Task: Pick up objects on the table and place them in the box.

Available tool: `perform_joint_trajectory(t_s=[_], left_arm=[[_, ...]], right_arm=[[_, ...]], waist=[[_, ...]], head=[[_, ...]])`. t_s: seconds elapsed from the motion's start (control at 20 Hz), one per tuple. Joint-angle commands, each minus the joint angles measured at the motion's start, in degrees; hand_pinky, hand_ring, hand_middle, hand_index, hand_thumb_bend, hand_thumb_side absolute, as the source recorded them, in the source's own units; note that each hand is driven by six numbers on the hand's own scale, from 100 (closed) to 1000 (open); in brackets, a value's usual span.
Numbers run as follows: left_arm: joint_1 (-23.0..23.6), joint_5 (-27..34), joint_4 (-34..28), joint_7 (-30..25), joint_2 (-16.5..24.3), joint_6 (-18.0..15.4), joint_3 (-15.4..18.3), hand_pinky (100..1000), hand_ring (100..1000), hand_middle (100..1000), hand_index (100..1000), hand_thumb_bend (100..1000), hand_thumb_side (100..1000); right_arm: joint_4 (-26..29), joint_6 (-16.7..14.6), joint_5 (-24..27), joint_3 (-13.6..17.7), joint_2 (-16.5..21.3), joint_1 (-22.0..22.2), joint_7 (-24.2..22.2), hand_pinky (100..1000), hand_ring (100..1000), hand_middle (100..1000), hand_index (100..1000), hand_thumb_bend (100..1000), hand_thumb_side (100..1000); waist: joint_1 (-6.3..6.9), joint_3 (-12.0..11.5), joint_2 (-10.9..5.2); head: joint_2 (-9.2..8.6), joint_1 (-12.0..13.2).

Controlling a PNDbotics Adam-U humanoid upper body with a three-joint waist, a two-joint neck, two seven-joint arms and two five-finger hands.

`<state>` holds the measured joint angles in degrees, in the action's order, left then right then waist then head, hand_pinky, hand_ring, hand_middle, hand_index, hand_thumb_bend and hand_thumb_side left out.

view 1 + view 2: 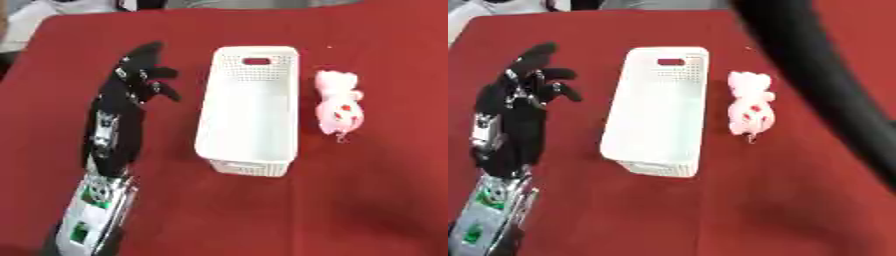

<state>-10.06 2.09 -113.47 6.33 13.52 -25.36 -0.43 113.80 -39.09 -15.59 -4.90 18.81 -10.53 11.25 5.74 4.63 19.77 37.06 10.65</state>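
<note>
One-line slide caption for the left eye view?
Left hand open beside the empty white box; pink plush toy lies on its far side.

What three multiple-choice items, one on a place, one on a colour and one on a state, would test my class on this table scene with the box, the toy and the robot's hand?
1. Where does the pink toy lie?
A. Inside the box
B. On the cloth to the right of the box
C. In the robot's hand

2. What colour is the box?
A. White
B. Blue
C. Black

3. How is the robot's left hand?
A. Curled round the toy
B. Pressed flat inside the box
C. Open, holding nothing, left of the box

Answers:
1 B: the toy rests on the red cloth beside the box's right wall.
2 A: its walls and floor are white.
3 C: its fingers are spread, with nothing between them.
</note>
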Motion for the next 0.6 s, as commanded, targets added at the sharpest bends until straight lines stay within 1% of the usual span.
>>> perform_joint_trajectory(t_s=[0.05, 0.25, 0.35, 0.4, 0.45, 0.5, 0.6], left_arm=[[-0.2, 0.1, -1.1, -0.2, 0.8, -0.1, 0.0, 459, 675, 807, 777, 116, 932], [-0.2, 0.1, -1.1, -0.3, 0.8, -0.1, 0.0, 457, 668, 804, 780, 116, 933], [-0.2, 0.1, -1.1, -0.4, 0.8, -0.1, 0.0, 439, 649, 794, 783, 118, 933], [-0.2, 0.1, -1.1, -0.4, 0.8, -0.1, 0.0, 410, 618, 777, 786, 119, 934], [-0.1, 0.1, -1.1, -0.4, 0.8, -0.1, 0.0, 415, 624, 779, 786, 118, 934], [-0.1, 0.1, -1.1, -0.5, 0.8, 0.0, 0.0, 399, 606, 769, 786, 119, 934], [-0.2, 0.1, -1.1, -0.5, 0.8, -0.1, 0.0, 396, 603, 768, 786, 119, 933]], right_arm=[[0.8, 0.0, 0.2, 0.2, 0.9, 0.0, -0.1, 630, 783, 806, 762, 100, 763], [0.8, 0.0, 0.1, 0.2, 0.9, 0.0, 0.1, 630, 782, 813, 783, 100, 761], [0.8, -0.1, 0.1, 0.2, 0.9, 0.0, 0.1, 628, 776, 809, 804, 100, 761], [0.8, -0.1, 0.1, 0.2, 1.0, 0.0, 0.2, 626, 768, 796, 824, 100, 762], [0.8, -0.1, 0.0, 0.2, 1.0, 0.0, 0.2, 626, 770, 798, 822, 100, 762], [0.8, 0.0, 0.0, 0.2, 1.0, 0.0, 0.2, 623, 764, 793, 828, 100, 762], [0.8, 0.0, 0.0, 0.2, 1.0, 0.0, 0.2, 616, 757, 793, 826, 100, 763]], waist=[[-0.17, 0.1, -0.96], [-0.18, 0.0, -0.97], [-0.19, 0.0, -0.99], [-0.18, 0.0, -0.99], [-0.19, 0.0, -0.99], [-0.19, 0.0, -1.00], [-0.19, -0.1, -1.00]], head=[[0.02, 0.6], [0.04, 0.6], [0.04, 0.6], [0.03, 0.6], [0.04, 0.5], [0.10, 0.5], [0.21, 0.5]])
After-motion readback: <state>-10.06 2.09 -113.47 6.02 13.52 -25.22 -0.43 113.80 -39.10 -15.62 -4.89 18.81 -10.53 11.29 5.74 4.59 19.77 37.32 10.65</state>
